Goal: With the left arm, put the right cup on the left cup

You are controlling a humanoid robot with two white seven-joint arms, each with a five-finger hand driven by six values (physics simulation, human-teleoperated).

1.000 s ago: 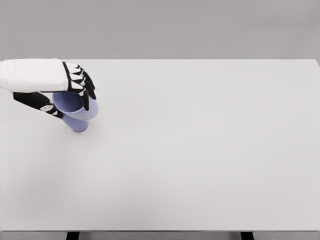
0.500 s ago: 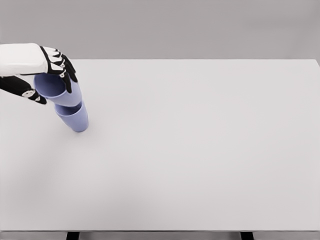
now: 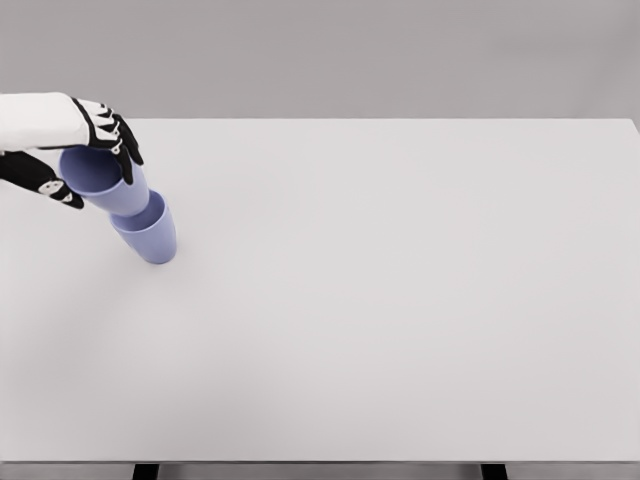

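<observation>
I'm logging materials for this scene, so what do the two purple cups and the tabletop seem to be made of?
Upper cup and lower cup: likely matte plastic, judging by the uniform lavender colour, smooth walls and lack of sharp glints, though a simulator render leaves that open. Table: a flat, pale grey, matte surface, perhaps laminate or painted board; no grain or texture shows. The left hand grips the upper cup.

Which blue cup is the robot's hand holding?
The upper cup, gripped by the left hand and held above the lower cup, which stands on the table.

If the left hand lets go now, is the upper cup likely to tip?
Probably yes: the upper cup is held above and left of the lower cup's mouth, not seated in it. It looks stiff and smooth, so it may slide from the left hand.
</observation>
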